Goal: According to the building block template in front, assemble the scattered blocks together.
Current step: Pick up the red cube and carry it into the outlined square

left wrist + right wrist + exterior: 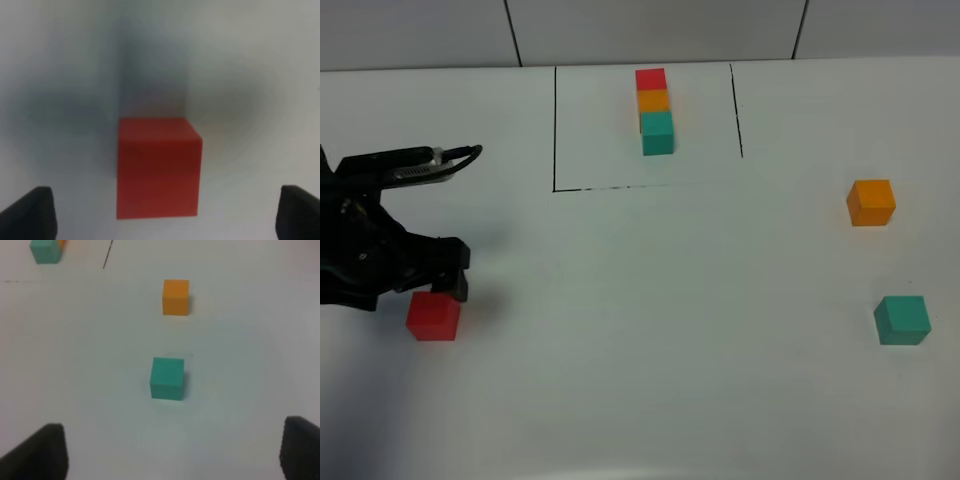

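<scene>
The template (pixel 654 110), a joined line of red, orange and teal cubes, lies inside a black-lined box at the back middle. Its teal end shows in the right wrist view (pixel 45 250). The loose red cube (pixel 432 316) sits at the front left. My left gripper (pixel 438 283) hovers just over and behind it, open. In the left wrist view the red cube (pixel 157 167) lies between and ahead of the spread fingers of that gripper (pixel 165 214). The loose orange cube (pixel 871 202) and the loose teal cube (pixel 902 320) sit at the right. My right gripper (pixel 172 450) is open and short of the teal cube (pixel 167 378), with the orange cube (pixel 176 297) beyond.
A white table (pixel 650 330) carries everything. Black lines (pixel 554 130) mark the template's box on three sides. A tiled wall (pixel 650 30) runs along the back. The right arm is outside the exterior high view.
</scene>
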